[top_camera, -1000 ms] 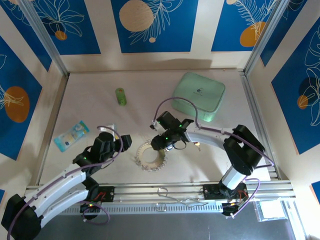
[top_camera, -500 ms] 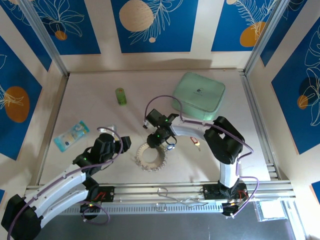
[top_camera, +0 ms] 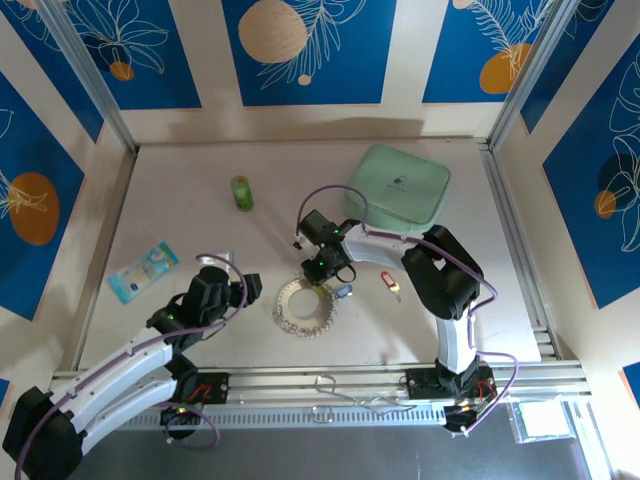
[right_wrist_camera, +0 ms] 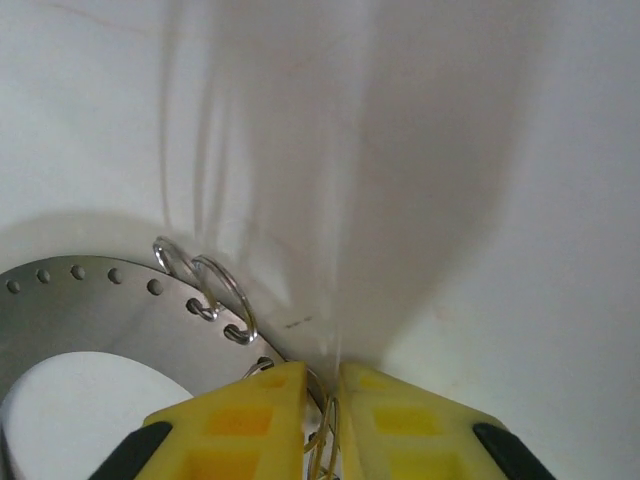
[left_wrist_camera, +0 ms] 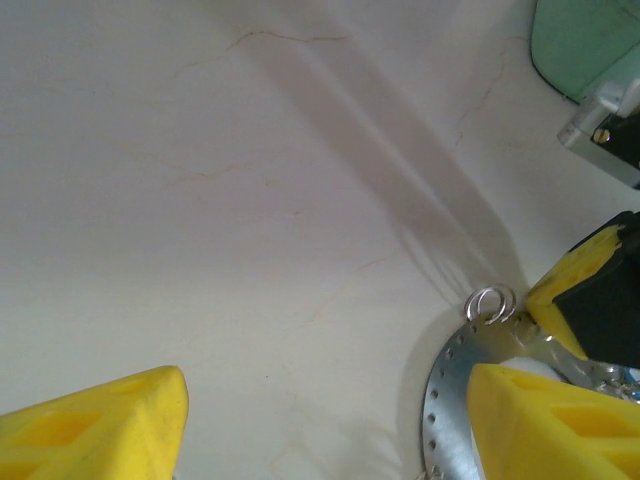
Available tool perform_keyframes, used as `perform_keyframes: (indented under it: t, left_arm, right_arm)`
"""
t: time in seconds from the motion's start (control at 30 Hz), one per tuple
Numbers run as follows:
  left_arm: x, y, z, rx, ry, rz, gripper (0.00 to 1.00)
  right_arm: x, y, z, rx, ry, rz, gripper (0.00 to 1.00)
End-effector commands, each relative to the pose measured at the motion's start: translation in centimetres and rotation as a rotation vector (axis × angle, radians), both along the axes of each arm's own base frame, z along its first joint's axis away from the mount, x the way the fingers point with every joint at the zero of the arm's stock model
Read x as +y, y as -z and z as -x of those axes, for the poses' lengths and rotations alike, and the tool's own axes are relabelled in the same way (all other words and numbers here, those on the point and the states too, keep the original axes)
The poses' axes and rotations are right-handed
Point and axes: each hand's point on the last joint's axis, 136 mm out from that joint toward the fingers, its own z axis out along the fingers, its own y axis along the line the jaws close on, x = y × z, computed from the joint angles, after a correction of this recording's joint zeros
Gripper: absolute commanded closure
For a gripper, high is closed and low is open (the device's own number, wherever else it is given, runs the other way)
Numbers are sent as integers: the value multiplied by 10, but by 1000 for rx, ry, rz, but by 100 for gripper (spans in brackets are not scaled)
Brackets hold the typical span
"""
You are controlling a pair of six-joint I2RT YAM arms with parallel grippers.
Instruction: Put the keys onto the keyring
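Bright even light — soft streaked shadows, slight close-up blur

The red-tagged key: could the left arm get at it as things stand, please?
Probably not cleanly. The red-tagged key lies beyond the keyring, and the right gripper, pinched on the ring's far edge, crowds that side. The open left gripper would cross both.

silvery keyring (top_camera: 283, 311); red-tagged key (top_camera: 388, 283)

Nothing legible for you here. The dark mark on the case (top_camera: 398, 190) is too small to read, likewise the print on the packet (top_camera: 143, 270).
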Motion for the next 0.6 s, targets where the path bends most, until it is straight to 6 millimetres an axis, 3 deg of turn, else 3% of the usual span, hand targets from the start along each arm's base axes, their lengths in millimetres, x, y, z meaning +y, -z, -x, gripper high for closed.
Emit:
perform_keyframes:
  t: [0.0, 0.17, 0.33, 0.43, 0.57]
  left_arm:
    - [3, -5, -4, -21, -8, -18, 27]
    - [3, -4, -4, -14, -12, -18, 26]
    - [2, -2, -5, 12, -13, -27, 27]
    - [0, -1, -5, 40, -15, -30, 27]
    - [-6, 3, 1, 106, 14, -32, 29]
  right_arm:
    - [-23, -3, -13, -25, 31, 59, 85]
    - [-43, -6, -24, -40, 69, 79, 84]
    - [-32, -27, -19, -66, 50, 33, 66]
    - [-21, -48, -8, -110, 25, 2, 62]
    - [-5, -67, 22, -84, 31, -112, 61]
